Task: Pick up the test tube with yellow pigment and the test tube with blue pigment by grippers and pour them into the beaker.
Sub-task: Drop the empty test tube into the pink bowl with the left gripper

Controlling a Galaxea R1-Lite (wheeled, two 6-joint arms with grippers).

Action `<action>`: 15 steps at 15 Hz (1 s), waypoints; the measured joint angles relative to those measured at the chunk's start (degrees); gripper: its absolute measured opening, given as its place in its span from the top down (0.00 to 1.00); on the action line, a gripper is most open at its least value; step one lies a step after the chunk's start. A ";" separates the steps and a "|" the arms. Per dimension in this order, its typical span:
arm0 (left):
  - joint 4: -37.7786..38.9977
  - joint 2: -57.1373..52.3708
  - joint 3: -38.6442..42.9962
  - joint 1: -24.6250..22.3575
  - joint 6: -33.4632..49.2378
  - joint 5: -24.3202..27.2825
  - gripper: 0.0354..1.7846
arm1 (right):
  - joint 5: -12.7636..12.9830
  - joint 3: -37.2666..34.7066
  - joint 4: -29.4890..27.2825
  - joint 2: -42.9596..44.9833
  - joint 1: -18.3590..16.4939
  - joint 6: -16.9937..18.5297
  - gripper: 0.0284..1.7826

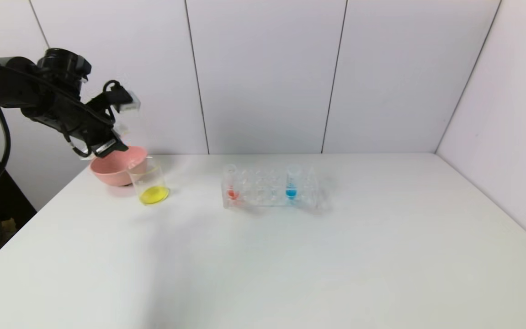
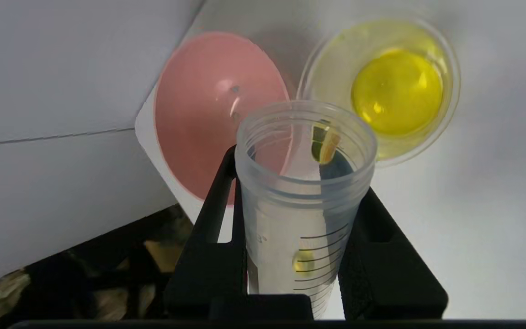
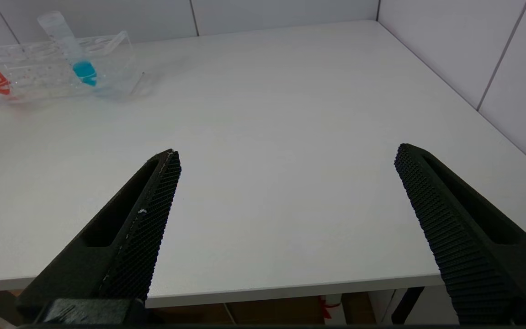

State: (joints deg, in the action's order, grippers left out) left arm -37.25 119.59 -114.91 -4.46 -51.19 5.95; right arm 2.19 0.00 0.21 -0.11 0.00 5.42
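Above the pink bowl [image 1: 117, 165], the left hand [image 2: 304, 256] grips the emptied yellow tube [image 2: 306, 183], its pigment already in the beaker [image 1: 149, 184], while the blue tube [image 1: 292, 182] waits racked and the right hand [image 3: 285, 219] gapes wide.

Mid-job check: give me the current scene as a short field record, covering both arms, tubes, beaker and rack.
left gripper: raised above the pink bowl, jaws shut on the clear, nearly emptied yellow-pigment test tube
right gripper: near table edge, jaws open, holding nothing
clear glass beaker: on the white table in front of the bowl, yellow liquid at the bottom
blue-pigment test tube: standing in the clear plastic rack
red-liquid tube: in the rack, other end
remaining: blue pour not yet done
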 joint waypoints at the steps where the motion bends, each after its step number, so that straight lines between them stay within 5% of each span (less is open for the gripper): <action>1: 2.23 -0.60 0.33 -0.66 4.22 3.83 0.71 | 0.00 0.00 -0.02 0.00 0.00 0.00 0.04; 5: 18.10 -1.71 5.49 -4.35 20.85 16.81 0.71 | 0.00 0.00 -0.02 0.00 0.00 0.02 0.04; 12: 63.82 -0.35 27.26 -6.62 49.65 17.42 0.71 | 0.00 0.00 0.00 0.00 0.00 0.00 0.04; 15: 71.60 0.87 29.57 -8.00 51.40 17.55 0.71 | 0.00 0.00 -0.02 0.00 0.00 0.00 0.04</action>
State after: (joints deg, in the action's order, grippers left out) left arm 34.34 120.46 -85.33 -12.46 0.21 23.50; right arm 2.19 0.00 0.18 -0.11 0.00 5.42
